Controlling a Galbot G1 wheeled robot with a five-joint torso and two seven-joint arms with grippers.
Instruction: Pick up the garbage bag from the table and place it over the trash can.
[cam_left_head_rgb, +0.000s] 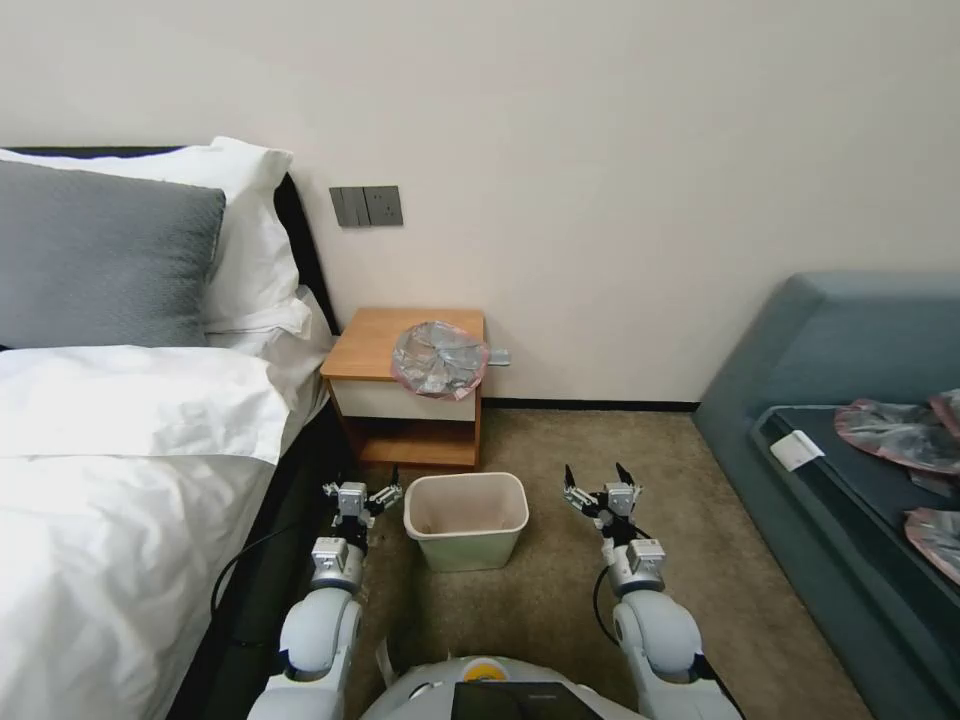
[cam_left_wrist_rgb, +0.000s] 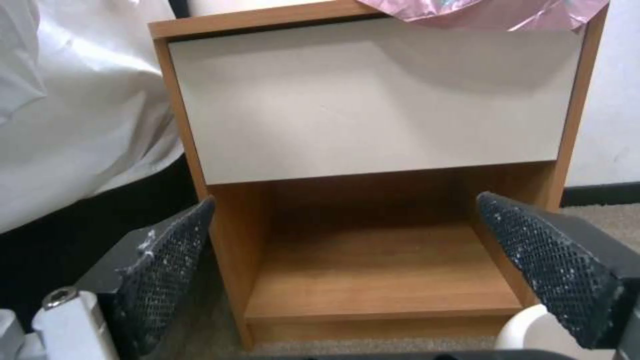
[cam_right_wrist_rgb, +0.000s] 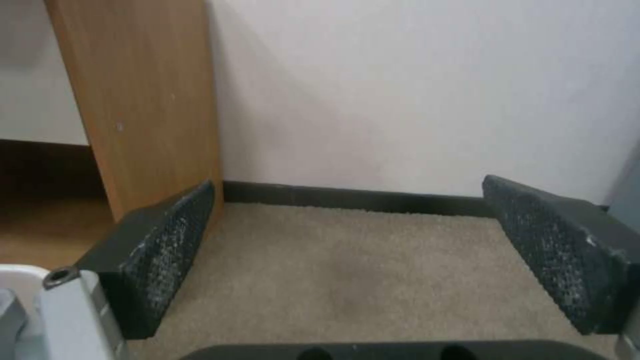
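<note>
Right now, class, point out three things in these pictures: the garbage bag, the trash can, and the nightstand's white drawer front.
garbage bag (cam_left_head_rgb: 440, 360): head view, middle of the crumpled grey film.
trash can (cam_left_head_rgb: 466, 548): head view, front outer wall.
white drawer front (cam_left_wrist_rgb: 373, 105): left wrist view, centre of the panel.

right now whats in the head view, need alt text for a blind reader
A crumpled garbage bag lies on the table by the wall, with the empty trash can on the carpet before it. The left gripper and right gripper hang open either side of the can.
</note>
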